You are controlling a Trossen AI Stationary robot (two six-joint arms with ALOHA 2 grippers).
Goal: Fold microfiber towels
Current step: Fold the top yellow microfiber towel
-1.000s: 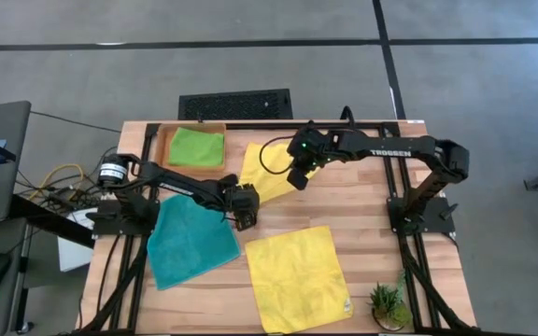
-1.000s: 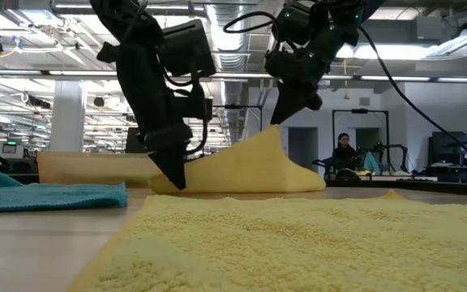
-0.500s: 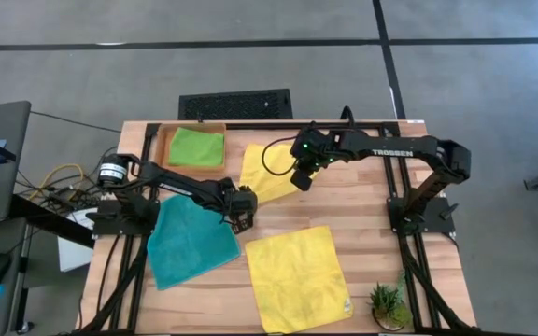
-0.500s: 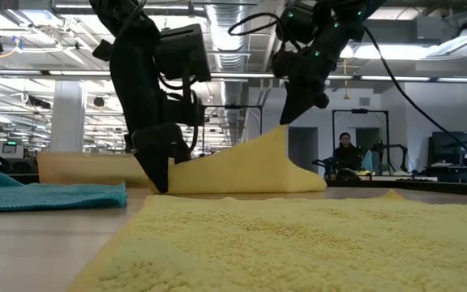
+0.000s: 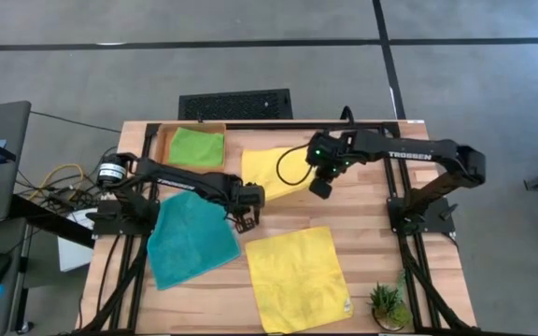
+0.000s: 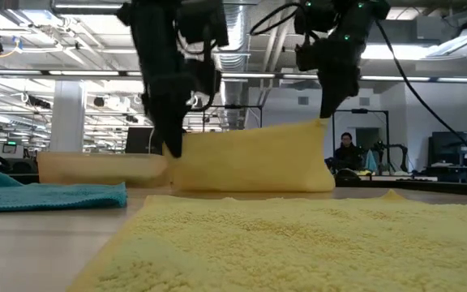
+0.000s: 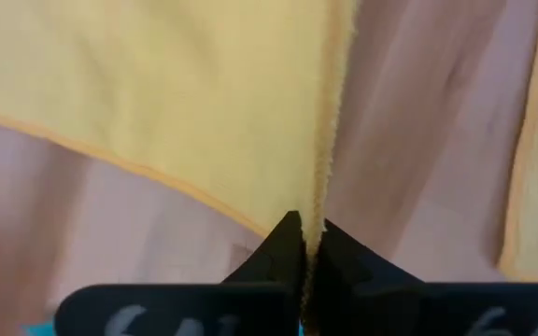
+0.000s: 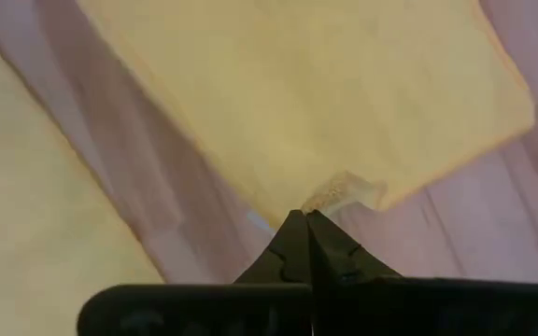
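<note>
A yellow microfiber towel (image 5: 271,171) lies mid-table with its near edge raised between my two grippers; its far part rests on the wood. My left gripper (image 5: 247,213) is shut on the towel's near left corner and my right gripper (image 5: 321,189) on its near right corner. In the low view the raised edge (image 6: 250,154) stands as a yellow wall between the left fingers (image 6: 172,150) and the right fingers (image 6: 324,113). A second yellow towel (image 5: 297,275) lies flat at the near side, a teal one (image 5: 190,238) at the left, a lime green one (image 5: 196,147) in an orange tray. My left gripper pinches the yellow towel's edge (image 7: 318,210) at its near left corner between its two fingers, coming from above and pointing steeply down. That corner is lifted off the table; the cloth runs away from the fingers down to the wood. My right gripper pinches the towel's near right corner (image 8: 339,193) between its two fingertips, from above, pointing steeply down. A small bunched tuft of cloth shows at the tips. The corner is held higher than the left one, clear of the table.
The orange tray (image 5: 168,138) with the green towel sits at the far left. A small potted plant (image 5: 388,306) stands at the near right corner. Bare wood (image 5: 362,201) lies to the right of the held towel. A person sits in the room far behind (image 6: 344,152).
My left gripper has shut on the towel's near left corner and risen with it. My right gripper has gone toward the table's right edge and slightly up, holding its corner. The towel's near edge, a single peak before, now stands spread between both grippers.
</note>
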